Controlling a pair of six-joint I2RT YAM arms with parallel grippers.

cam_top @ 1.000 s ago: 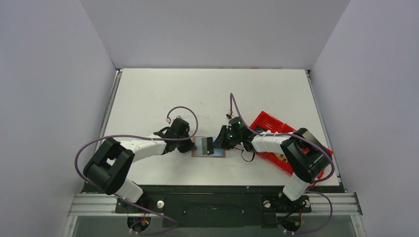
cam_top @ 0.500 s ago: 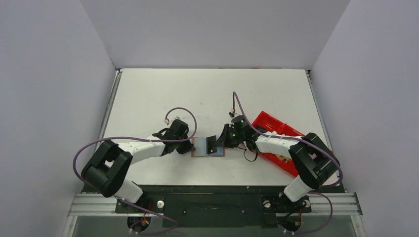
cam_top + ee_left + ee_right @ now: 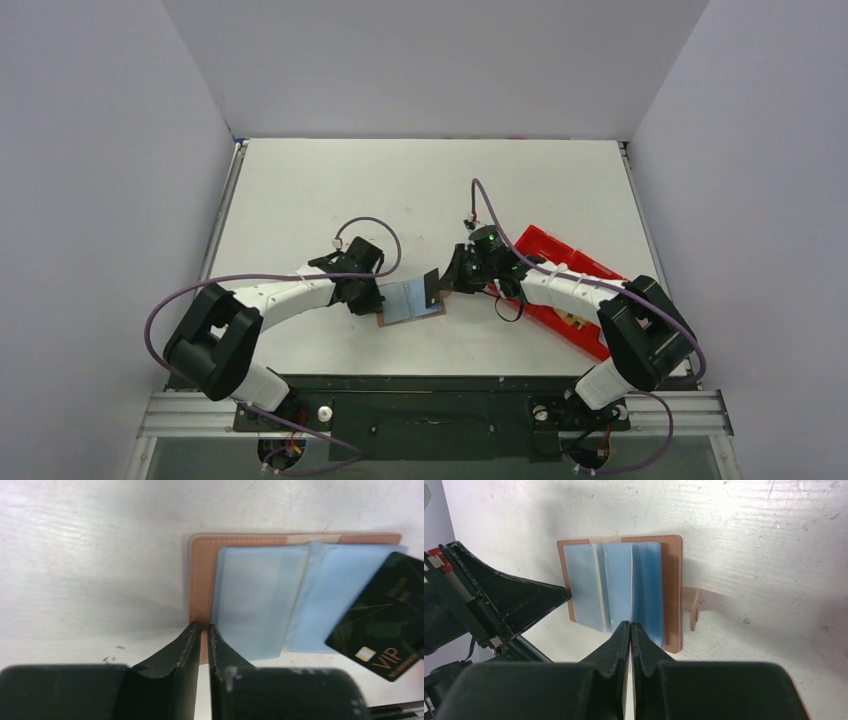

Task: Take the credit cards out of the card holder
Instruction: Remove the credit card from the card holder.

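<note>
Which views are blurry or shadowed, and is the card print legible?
Left wrist: left fingers blurred up close; VIP on the card legible, finer print smeared. Right wrist: right fingers blurred too; strap throws a soft shadow on the table. Top: even light, no glare, wallet small but sharp.
</note>
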